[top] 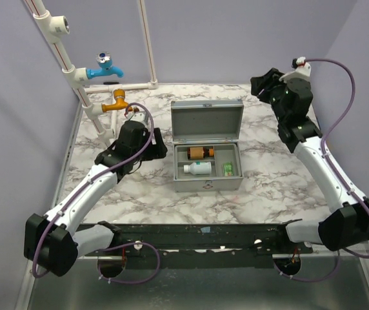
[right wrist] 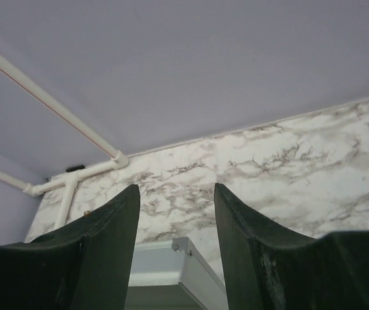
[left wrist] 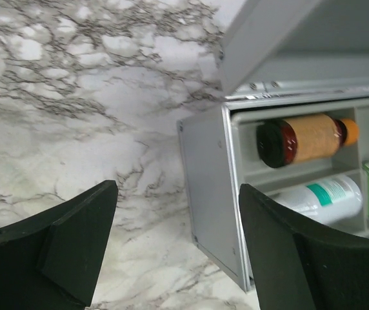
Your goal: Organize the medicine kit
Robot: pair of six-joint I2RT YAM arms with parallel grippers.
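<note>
The grey medicine kit (top: 207,183) stands open at the table's middle, its lid (top: 207,121) upright. In its tray lie a brown bottle with an orange cap (top: 200,152), a white bottle (top: 197,168) and a small green box (top: 228,169). My left gripper (top: 158,143) is open and empty, just left of the kit; in the left wrist view (left wrist: 178,219) its jaws straddle the kit's left wall (left wrist: 210,174), with the brown bottle (left wrist: 304,139) and white bottle (left wrist: 320,197) beyond. My right gripper (top: 260,82) is open and empty, raised behind the lid's right corner (right wrist: 184,265).
White pipes with a blue tap (top: 105,66) and an orange tap (top: 117,101) stand at the back left corner. Purple walls close the back and sides. A black rail (top: 204,232) runs along the near edge between the arm bases.
</note>
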